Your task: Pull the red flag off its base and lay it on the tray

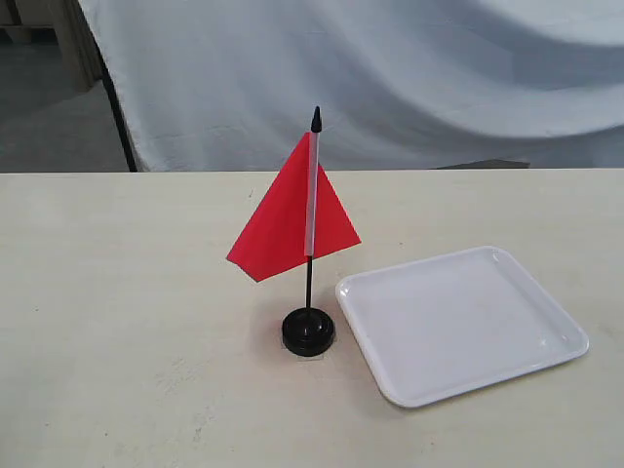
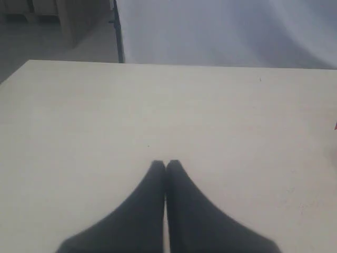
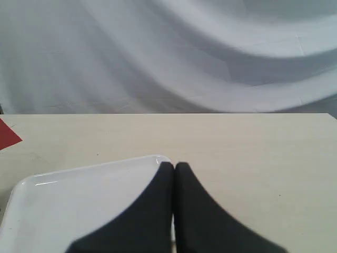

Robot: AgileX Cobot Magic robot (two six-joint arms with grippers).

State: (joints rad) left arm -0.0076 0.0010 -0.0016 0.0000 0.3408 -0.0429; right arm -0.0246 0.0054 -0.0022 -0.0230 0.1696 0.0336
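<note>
The red flag [image 1: 288, 219] stands upright mid-table on its thin black stick, planted in the round black base [image 1: 309, 331]. Right of the base lies the white tray [image 1: 463, 322], with nothing in it. Neither gripper shows in the exterior view. In the left wrist view my left gripper [image 2: 165, 164] is shut, its dark fingers pressed together over bare table. In the right wrist view my right gripper [image 3: 174, 166] is shut and holds nothing, hovering by a corner of the tray [image 3: 68, 200]. A sliver of the red flag [image 3: 8, 136] shows at that view's edge.
The pale wooden table [image 1: 117, 322] spreads wide around the flag and tray. A white cloth backdrop [image 1: 390, 78] hangs behind the table's far edge, with a dark pole [image 1: 119, 117] at its left side.
</note>
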